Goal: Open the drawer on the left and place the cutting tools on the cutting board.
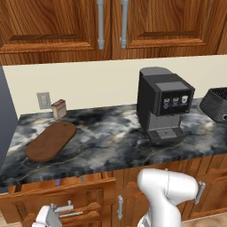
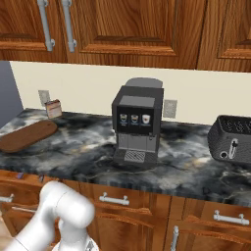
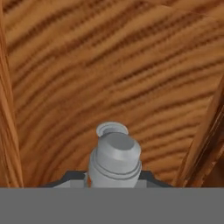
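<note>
Gripper (image 1: 56,212) closed on the drawer's silver handle (image 3: 114,159); drawer (image 1: 62,195) pulled partly out; cutting board (image 1: 51,141) on the table (image 1: 115,142), left.

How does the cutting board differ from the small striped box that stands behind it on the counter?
The cutting board lies flat on the counter, while the small striped box stands upright against the wall. The cutting board is long, with rounded ends; the box is short and squarish. The cutting board is plain dark brown; the box is tan with red stripes. Both rest at the counter's left end, apart from each other.
</note>
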